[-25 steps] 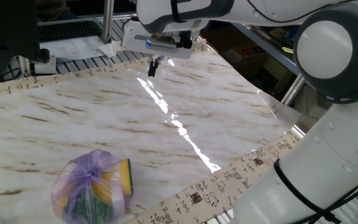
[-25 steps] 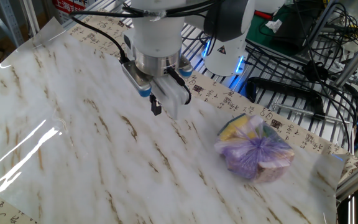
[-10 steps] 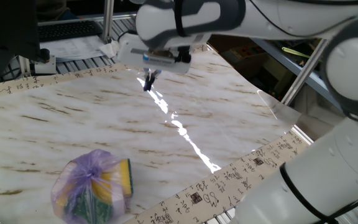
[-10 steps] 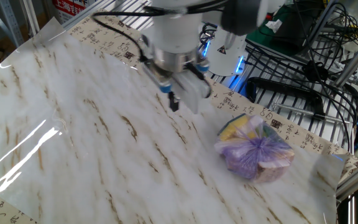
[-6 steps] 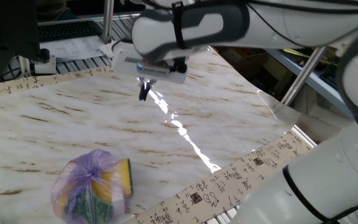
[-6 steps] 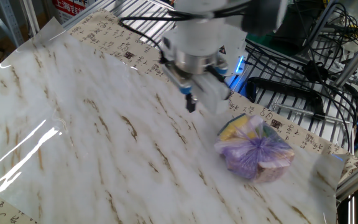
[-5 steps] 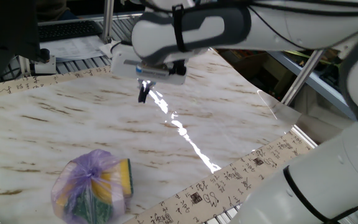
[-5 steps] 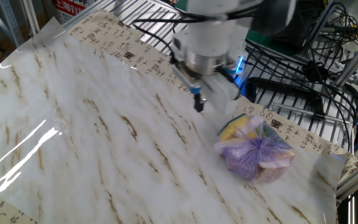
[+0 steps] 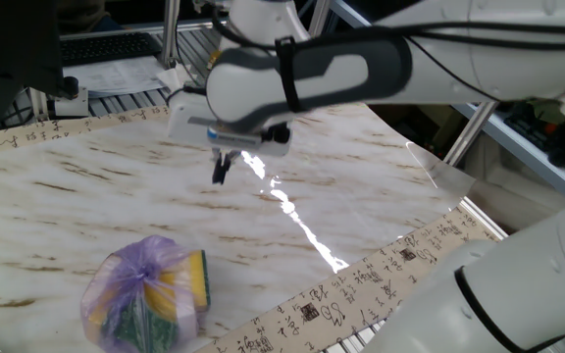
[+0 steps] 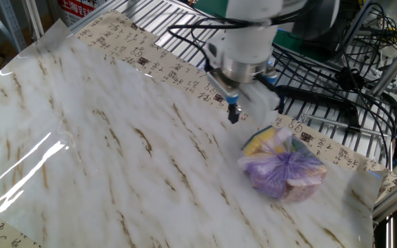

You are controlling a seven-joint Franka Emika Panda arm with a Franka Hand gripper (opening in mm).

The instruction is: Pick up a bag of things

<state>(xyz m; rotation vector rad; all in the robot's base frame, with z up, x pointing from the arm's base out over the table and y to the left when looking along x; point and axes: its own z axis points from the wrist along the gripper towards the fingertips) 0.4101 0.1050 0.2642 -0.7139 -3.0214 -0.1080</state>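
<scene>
Knotted bag on marble-pattern table; gripper suspended beside it, not in contact.

The bag of things (image 9: 147,294) (image 10: 282,166), a lumpy translucent pale-purple plastic bag knotted at the top with yellow and dark green sponge-like items inside, rests on the marble-pattern table (image 9: 116,196) (image 10: 81,138) near one edge, just inside the border strip printed with characters (image 9: 361,279) (image 10: 185,76). The gripper (image 9: 220,172) (image 10: 233,114) hangs above the table surface, near the bag on its open-table side, clear of the plastic. The dark fingers (image 9: 222,167) (image 10: 233,111) point downward and appear together, with no visible gap and nothing between them. The white Franka arm (image 9: 302,74) (image 10: 250,41) extends over the table above the gripper. A wire rack (image 10: 336,103) with black cables stands beyond the border strip behind the bag.
</scene>
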